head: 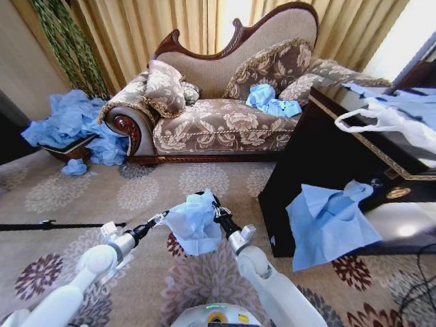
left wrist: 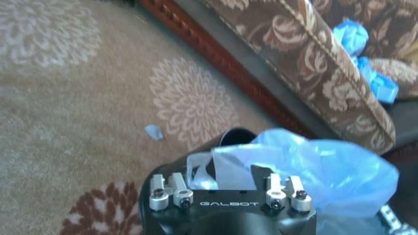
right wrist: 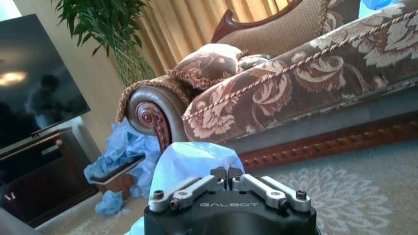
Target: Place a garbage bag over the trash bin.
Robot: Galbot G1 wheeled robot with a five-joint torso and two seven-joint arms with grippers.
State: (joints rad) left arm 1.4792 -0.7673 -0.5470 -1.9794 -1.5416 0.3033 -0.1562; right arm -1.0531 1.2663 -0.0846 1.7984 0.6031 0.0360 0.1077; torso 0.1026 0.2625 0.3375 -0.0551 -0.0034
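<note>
The right gripper [head: 216, 208] is clenched on one edge of the garbage bag [head: 193, 222]; in its own wrist view the two fingers meet with the light-blue film pinched between them. The left gripper [head: 160, 218] holds the opposite edge from the other side — its fingers stand spread apart in the left wrist view, with a flap of plastic lying between them, so it looks loose rather than clamped. The bag hangs bunched between the two arms over the patterned carpet [head: 136, 194].

Under it, in the left wrist view, a curve of black rim shows — the trash bin [left wrist: 236, 135], with the bag draped on top. Judging from this, the bag has reached the bin but its mouth is not yet spread around the rim; the opening and pulling down remain.

Further out stand the sofa [head: 218, 122], with another blue bag [head: 271, 101] on its seat, a heap of blue plastic [head: 75, 122] to the left, and a dark cabinet [head: 320, 163] to the right with a flat blue bag [head: 330, 225] leaning on it and a white bag [head: 388, 121] on top. None blocks the arms.
</note>
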